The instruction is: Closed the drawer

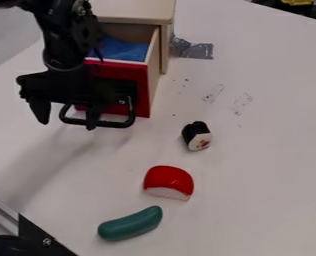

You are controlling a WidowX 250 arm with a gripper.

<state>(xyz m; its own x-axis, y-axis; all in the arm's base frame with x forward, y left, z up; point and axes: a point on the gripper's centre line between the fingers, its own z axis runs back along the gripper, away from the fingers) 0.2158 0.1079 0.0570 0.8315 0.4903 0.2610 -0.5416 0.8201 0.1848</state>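
Two fingers of the gripper [66, 125] hang apart at the handle [115, 124] of the drawer [142, 95], which juts from its cabinet [137, 11], where an off-centre push could make it skew and jam

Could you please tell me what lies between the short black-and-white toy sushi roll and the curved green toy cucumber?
A rounded red-and-white toy lies between the sushi roll and the cucumber, as the camera view shows.
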